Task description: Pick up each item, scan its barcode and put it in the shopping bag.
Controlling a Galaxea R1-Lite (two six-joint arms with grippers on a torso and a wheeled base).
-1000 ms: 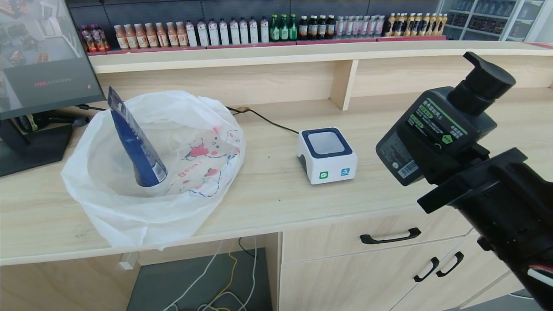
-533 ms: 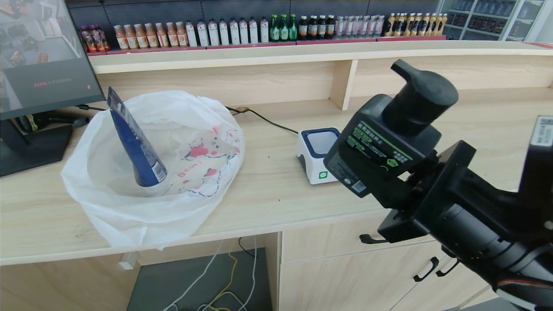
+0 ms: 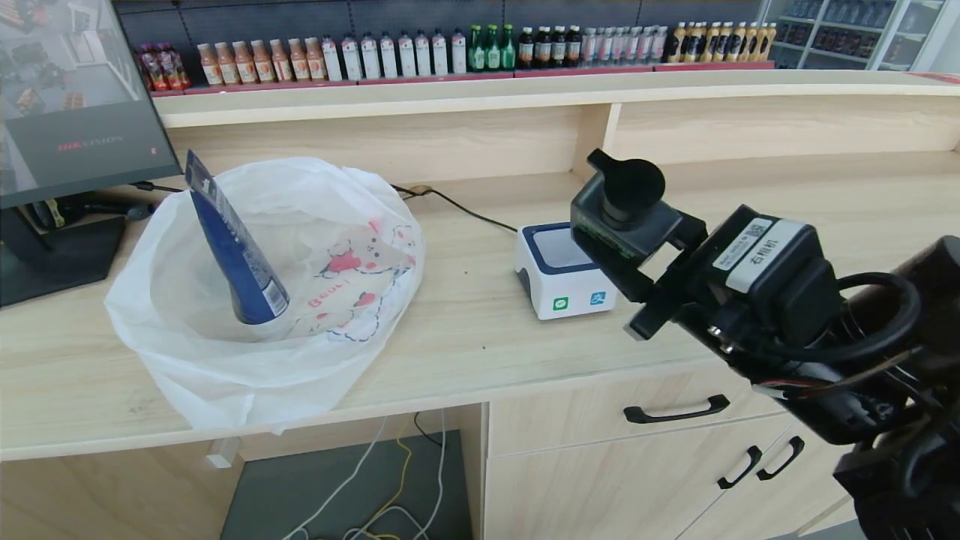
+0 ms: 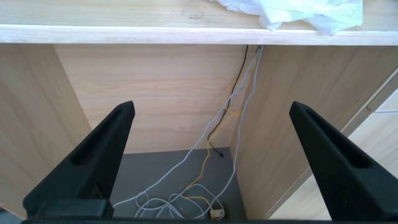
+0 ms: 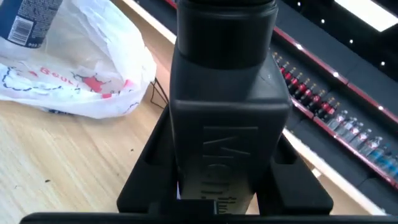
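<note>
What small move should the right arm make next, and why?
Probably ease the pump bottle, clamped in the right gripper, a little left so it sits squarely over the scanner window, barcode side facing it. It hangs at the scanner's right edge, its barcode out of sight, and the bag comes only after the scan.

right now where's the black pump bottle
In the head view, the black pump bottle is right of centre, held off the counter by the right gripper, close by the white scanner, with the shopping bag farther to its left.
</note>
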